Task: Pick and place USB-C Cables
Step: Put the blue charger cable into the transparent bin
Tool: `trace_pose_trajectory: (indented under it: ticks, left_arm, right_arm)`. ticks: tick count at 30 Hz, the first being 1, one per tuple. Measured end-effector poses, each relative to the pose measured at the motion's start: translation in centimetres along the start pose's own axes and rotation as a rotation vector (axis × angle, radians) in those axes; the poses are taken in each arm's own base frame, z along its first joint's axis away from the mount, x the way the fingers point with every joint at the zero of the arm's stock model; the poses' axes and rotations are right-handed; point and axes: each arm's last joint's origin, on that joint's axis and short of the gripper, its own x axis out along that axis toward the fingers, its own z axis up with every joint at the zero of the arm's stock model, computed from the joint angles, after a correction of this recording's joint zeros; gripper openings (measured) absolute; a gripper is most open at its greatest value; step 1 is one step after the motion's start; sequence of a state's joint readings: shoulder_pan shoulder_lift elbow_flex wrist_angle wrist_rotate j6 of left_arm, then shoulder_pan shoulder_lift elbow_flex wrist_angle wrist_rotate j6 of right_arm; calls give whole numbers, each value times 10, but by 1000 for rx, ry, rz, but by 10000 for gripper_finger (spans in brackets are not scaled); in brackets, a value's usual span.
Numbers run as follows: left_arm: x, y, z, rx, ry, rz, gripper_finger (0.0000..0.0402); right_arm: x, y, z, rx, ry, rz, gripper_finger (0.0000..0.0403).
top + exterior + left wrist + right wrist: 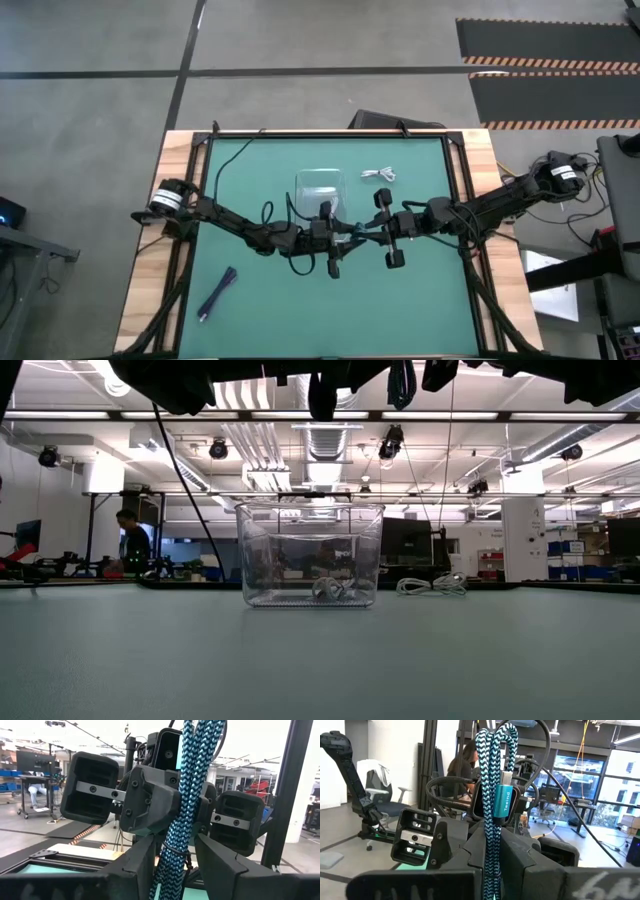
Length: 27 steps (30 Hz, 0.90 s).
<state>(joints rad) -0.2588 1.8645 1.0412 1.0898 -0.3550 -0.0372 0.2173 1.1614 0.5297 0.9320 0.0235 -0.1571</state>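
A teal-blue USB-C cable (182,805) is clamped by the right gripper as the left gripper (334,243) closes on it just beside the clear tray (320,185). A white-silver cable (328,589) is seen inside the tray; another white cable (379,174) lies near it, a dark purple cable (216,293) well apart.

teal-and-black braided cable (495,815), purple cable (217,294), white cable (379,174), green table mat (420,300)

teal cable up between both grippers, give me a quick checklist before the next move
1. Teal cable sits between left gripper and right gripper: ok.
2. Which gripper actually clamps it: right gripper.
3. Clear tray open on top, with room beside the white cable inside: ok.
4. Grippers over the tray: not ok; in the high view they hang beside it.
5. All cables in the tray: not ok; second white cable and purple cable lie on the mat.
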Motion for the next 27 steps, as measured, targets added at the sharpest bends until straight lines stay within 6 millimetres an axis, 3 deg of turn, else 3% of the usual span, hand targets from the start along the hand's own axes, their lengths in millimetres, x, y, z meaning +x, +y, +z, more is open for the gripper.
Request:
trace_pose_trajectory:
  ticks: [10,20,27]
  left_arm:
    - [0,1,-3,10,31,1,14]
    - [0,1,-5,8,42,3,13]
    - [-1,3,-9,30,100,61,12]
  right_arm:
    - [0,0,0,26,2,-1,32]
    - [-2,-1,4,53,-10,-8,126]
    - [-17,-5,23,53,3,-8,164]
